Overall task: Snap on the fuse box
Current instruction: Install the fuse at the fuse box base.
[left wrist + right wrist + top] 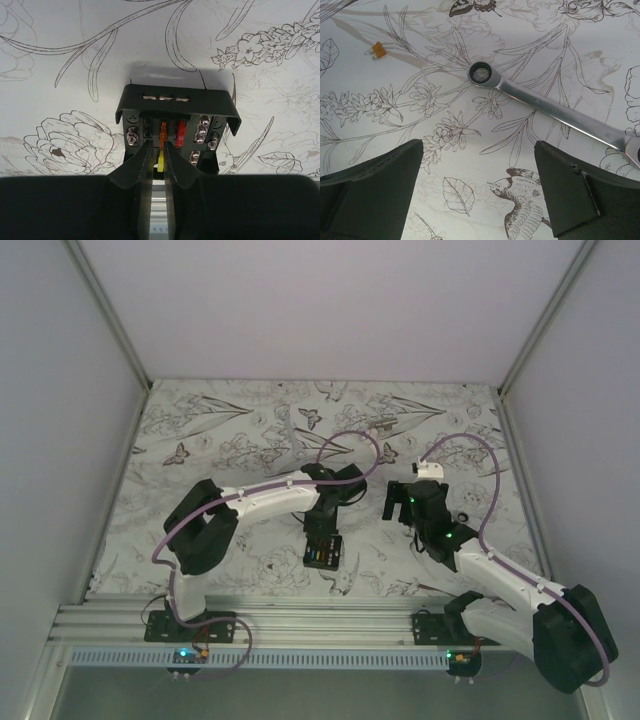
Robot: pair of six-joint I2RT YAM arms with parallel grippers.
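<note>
The fuse box (pixel 323 552) is a small black box lying on the patterned table near the front middle. In the left wrist view the fuse box (pixel 175 97) shows an orange and a red fuse and silver terminals under a raised black cover. My left gripper (pixel 159 150) points down onto its face, its fingers drawn close on a yellow fuse (pixel 160 162) that stands in the box. From above, the left gripper (pixel 322 528) sits right over the box. My right gripper (pixel 479 150) hangs wide open over bare table with nothing between its fingers.
A silver ratchet wrench (pixel 545 105) lies on the table just beyond the right fingers. A loose orange fuse (pixel 378 49) rests farther off to the left. Small white parts (pixel 383 424) lie near the back of the table. White walls close in the sides.
</note>
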